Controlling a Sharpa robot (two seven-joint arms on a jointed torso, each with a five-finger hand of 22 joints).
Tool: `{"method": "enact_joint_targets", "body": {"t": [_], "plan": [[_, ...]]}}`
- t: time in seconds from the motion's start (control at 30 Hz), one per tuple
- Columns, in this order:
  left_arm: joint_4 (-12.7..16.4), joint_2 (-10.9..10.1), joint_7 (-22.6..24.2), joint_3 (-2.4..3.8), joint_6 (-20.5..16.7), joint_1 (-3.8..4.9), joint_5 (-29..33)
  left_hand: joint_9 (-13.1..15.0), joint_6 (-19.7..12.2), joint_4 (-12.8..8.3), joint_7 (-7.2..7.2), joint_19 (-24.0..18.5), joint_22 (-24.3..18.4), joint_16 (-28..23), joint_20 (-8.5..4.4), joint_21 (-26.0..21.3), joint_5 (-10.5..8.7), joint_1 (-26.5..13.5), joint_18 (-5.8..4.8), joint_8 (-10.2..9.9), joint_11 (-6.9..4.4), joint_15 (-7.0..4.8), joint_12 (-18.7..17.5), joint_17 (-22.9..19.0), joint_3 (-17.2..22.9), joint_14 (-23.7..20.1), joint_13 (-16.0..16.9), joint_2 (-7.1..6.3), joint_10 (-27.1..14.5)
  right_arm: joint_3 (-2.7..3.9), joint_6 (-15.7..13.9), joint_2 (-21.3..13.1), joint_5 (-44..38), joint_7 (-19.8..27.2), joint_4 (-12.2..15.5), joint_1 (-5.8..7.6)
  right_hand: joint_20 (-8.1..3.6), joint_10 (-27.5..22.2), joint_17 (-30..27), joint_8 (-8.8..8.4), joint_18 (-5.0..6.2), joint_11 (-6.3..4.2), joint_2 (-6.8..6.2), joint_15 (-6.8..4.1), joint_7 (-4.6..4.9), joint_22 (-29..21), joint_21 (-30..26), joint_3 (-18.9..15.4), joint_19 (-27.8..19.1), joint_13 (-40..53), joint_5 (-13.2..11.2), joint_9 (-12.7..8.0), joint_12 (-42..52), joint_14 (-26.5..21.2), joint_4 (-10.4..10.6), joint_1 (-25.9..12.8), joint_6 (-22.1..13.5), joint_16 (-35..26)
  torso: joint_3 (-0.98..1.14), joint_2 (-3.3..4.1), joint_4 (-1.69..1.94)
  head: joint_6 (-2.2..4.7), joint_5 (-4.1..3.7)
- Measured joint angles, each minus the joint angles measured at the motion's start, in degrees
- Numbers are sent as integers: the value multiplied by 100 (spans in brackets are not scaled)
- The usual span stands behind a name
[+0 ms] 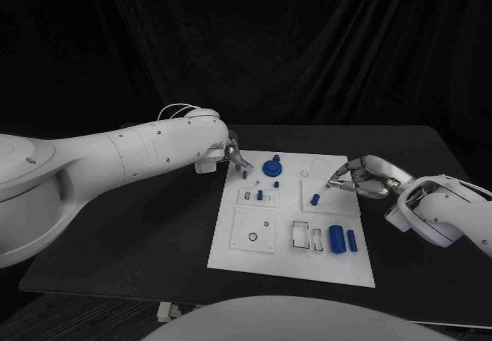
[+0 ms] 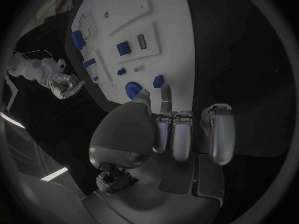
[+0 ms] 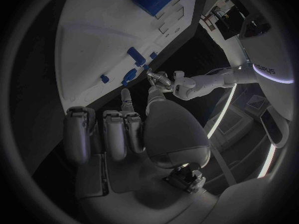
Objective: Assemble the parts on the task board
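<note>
Several blue cylinders (image 1: pixel 343 238) in head view, left robot hand (image 2: pixel 181 134) empty

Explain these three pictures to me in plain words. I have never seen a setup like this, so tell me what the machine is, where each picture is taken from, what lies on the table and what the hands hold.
This is a robot with two white arms, each ending in a silver hand. The square picture looks down from its head onto a black table. The two round pictures come from cameras at the wrists, behind each hand, so curled fingers fill their middle.

On the table lies a white board with small blue pieces, among them a round knob near its far edge, and two longer pieces near its near right corner.

The left hand hovers at the board's far left corner, the right hand at its right edge. The left hand seems to hold nothing; whether the right hand's fingertips pinch something small is too hard to tell.
</note>
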Motion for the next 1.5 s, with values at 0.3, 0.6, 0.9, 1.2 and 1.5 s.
{"method": "enact_joint_targets", "body": {"t": [0.3, 0.6, 0.9, 1.2, 1.5], "plan": [[-77, 51, -6, 0, 47, -21, -2, -21, 20, 0, -20, 0, 0, 0, 0, 0, 98, 23, 0, -35, 0, 0, 0, 0, 0, 0, 0, -23, 0, 0, 1, -4, 0, 0, 0, 0, 0, 0, 0, 0, 0, 0, 0, 0, 0, 0, 0, 0, 0, 0, 0, 0, 0, 0, 0, 0, 0, 0, 1, -2, -2, 0, -10], [-122, 81, -22, 0, 71, -35, -4, -27, 41, -17, 1, 0, -1, 0, 0, -27, 119, 48, 0, -35, 0, 0, 0, 0, 17, 0, 0, 4, 0, 0, 2, -9, 0, -1, 1, 0, 0, 0, 0, 0, 0, 0, 0, 0, 0, -1, 0, 0, 0, 0, 0, -1, 0, 0, 0, 0, 0, 0, 2, 0, -2, 0, -19], [-147, 123, -22, 0, 98, -67, -5, -34, 40, -17, 1, 0, -1, 0, 0, -50, 141, 98, 0, -63, 0, 0, 0, 0, 17, 0, 0, 7, 0, 0, 5, -10, 0, -3, 4, 0, 0, 0, 0, 0, 0, 0, -1, 0, 0, 4, 0, 0, 0, 0, 0, -1, 0, 0, 0, 1, 0, 0, 1, 0, -2, 0, -20], [-170, 142, -17, 0, 111, -79, -5, -48, 40, -41, 1, 0, -1, 0, 0, -74, 219, 151, 0, -91, 0, 0, 0, 0, 41, 0, 1, 0, 0, 0, 8, -14, 0, -5, 5, 0, 0, 0, 0, 0, 0, 0, -1, 0, 0, 3, 0, 0, 0, 0, 0, -1, 0, 0, 0, 1, 0, 0, -1, 2, -2, 0, -22], [-202, 174, -17, 1, 127, -85, -5, -74, 40, -88, 1, 0, -2, 0, 0, -97, 471, 291, 0, -131, 0, 0, 0, 0, 89, 0, 0, -2, 0, 0, 11, -14, 0, -8, 5, 0, 0, 0, 0, 0, 0, 0, -1, 0, 0, 3, 0, 0, 0, 0, 0, -1, 0, 0, 0, 1, 0, 0, -1, 2, -2, 0, -24]]}}
